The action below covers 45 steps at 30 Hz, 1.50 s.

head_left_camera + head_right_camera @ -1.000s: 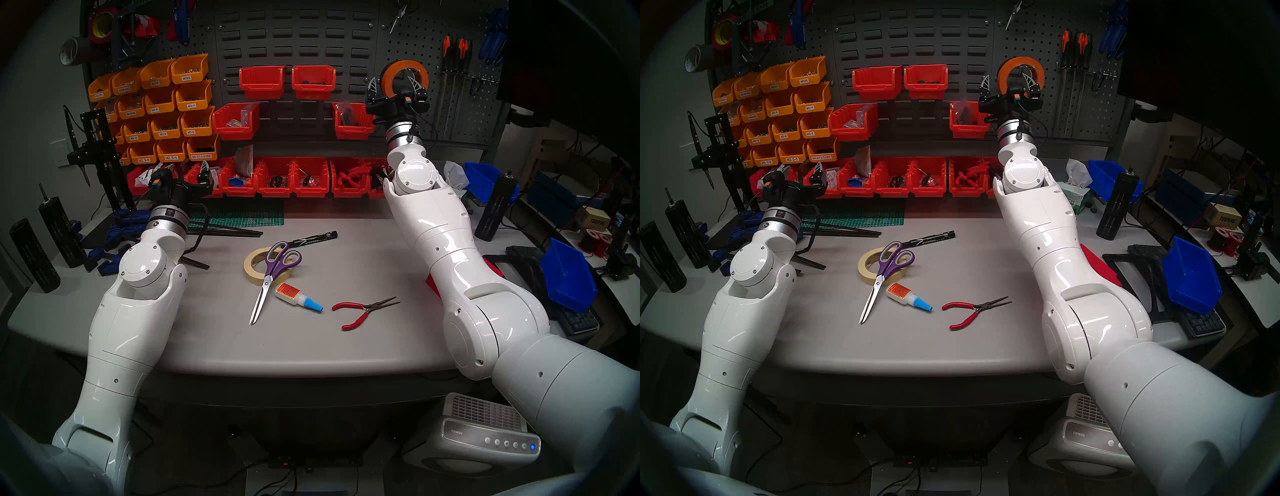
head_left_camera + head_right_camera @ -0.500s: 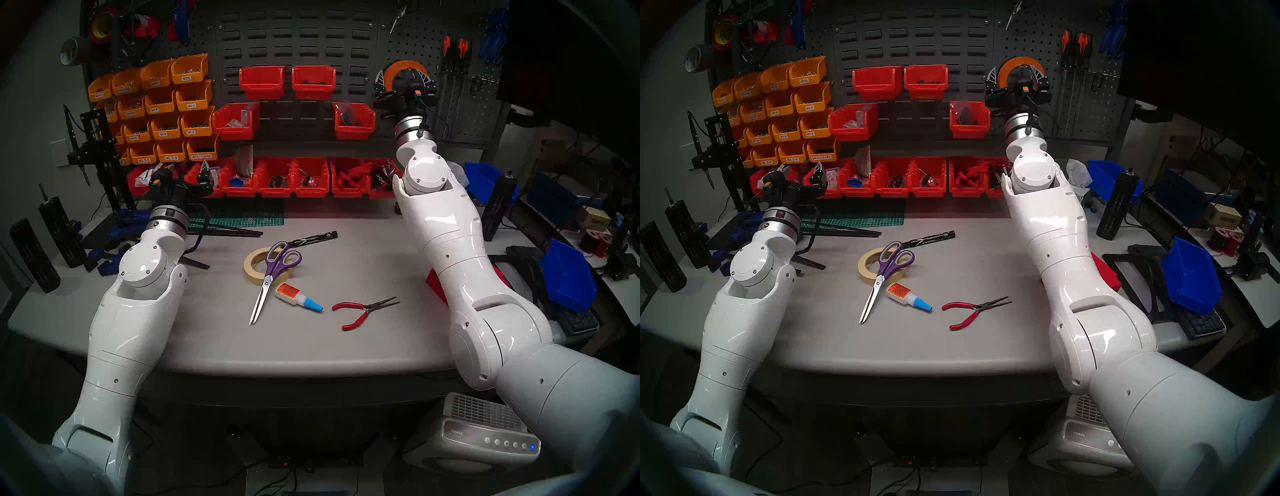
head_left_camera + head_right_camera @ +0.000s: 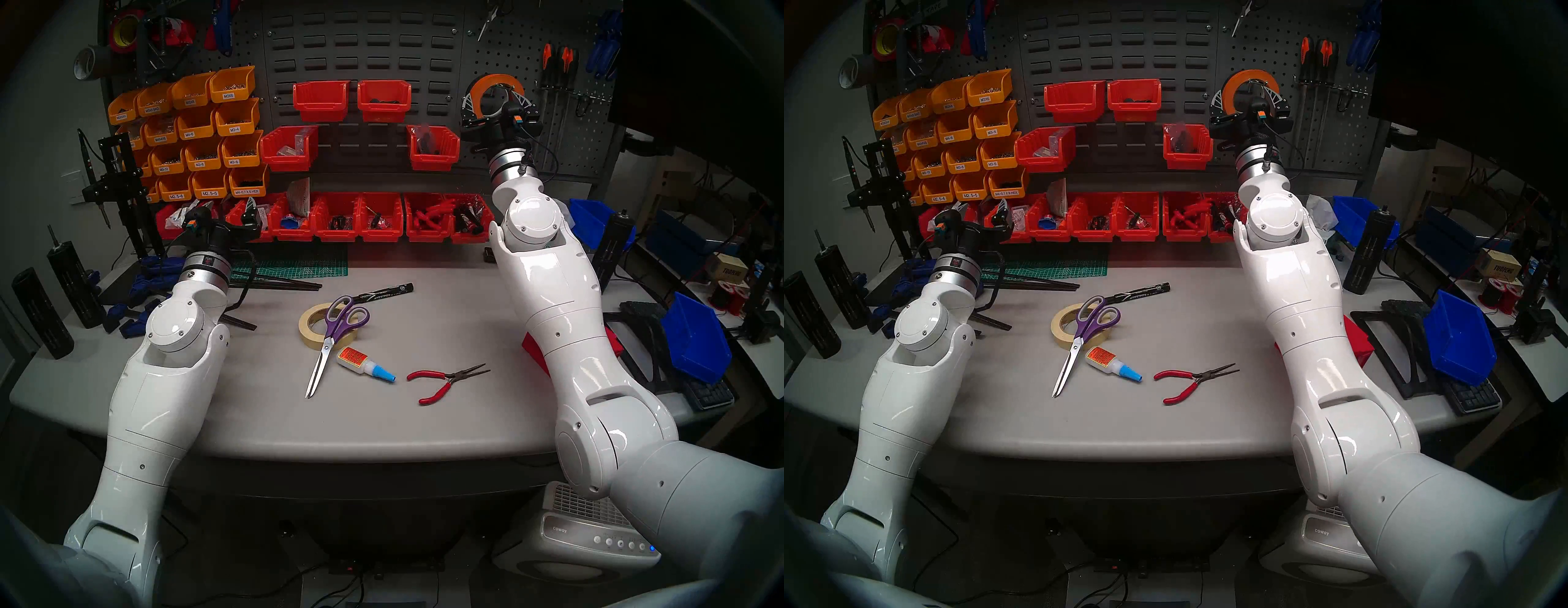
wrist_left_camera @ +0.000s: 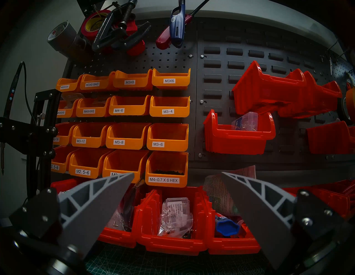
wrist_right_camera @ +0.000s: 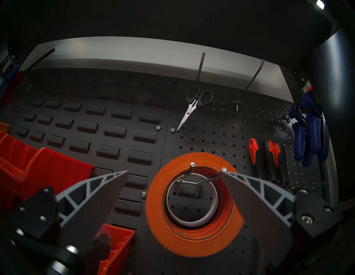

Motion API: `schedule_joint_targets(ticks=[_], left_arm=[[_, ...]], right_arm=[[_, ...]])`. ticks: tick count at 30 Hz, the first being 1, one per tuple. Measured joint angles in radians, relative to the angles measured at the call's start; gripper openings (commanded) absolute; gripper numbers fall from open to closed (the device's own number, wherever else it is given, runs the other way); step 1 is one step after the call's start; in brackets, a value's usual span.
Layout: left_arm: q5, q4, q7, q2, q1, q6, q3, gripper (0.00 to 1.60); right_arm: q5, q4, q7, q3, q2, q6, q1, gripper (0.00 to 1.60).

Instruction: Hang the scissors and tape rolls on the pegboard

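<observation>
Orange tape roll (image 5: 192,207) hangs on the wire hook (image 5: 194,177) of the pegboard (image 5: 221,134), free of the right gripper (image 5: 173,173), whose jaws stand spread wide to either side of it. One fingertip (image 5: 230,178) sits close by the hook's prong. Best to back straight off without snagging it. Purple-handled scissors (image 3: 333,339) and cream masking tape roll (image 3: 314,325) lie on the table (image 3: 445,322), well below the hook. Left gripper (image 4: 177,173) idles, spread open.
</observation>
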State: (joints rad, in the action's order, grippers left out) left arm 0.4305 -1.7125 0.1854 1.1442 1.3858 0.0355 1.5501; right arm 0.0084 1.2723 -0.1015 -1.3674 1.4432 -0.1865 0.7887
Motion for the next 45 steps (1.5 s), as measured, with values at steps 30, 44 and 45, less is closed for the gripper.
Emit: schedule_joint_targets(ticks=[30, 44, 45], left_arm=[[0.000, 0.000, 0.000, 0.000, 0.000, 0.000, 0.000, 1.60], [0.000, 0.000, 0.000, 0.000, 0.000, 0.000, 0.000, 1.60], [0.000, 0.000, 0.000, 0.000, 0.000, 0.000, 0.000, 1.60]], right_arm=[[0.200, 0.333, 0.313, -0.026, -0.110, 0.191, 0.244, 1.60], [0.255, 0.482, 0.352, -0.057, -0.144, 0.360, 0.350, 1.60], [0.255, 0.493, 0.347, -0.060, -0.145, 0.374, 0.356, 1.60]])
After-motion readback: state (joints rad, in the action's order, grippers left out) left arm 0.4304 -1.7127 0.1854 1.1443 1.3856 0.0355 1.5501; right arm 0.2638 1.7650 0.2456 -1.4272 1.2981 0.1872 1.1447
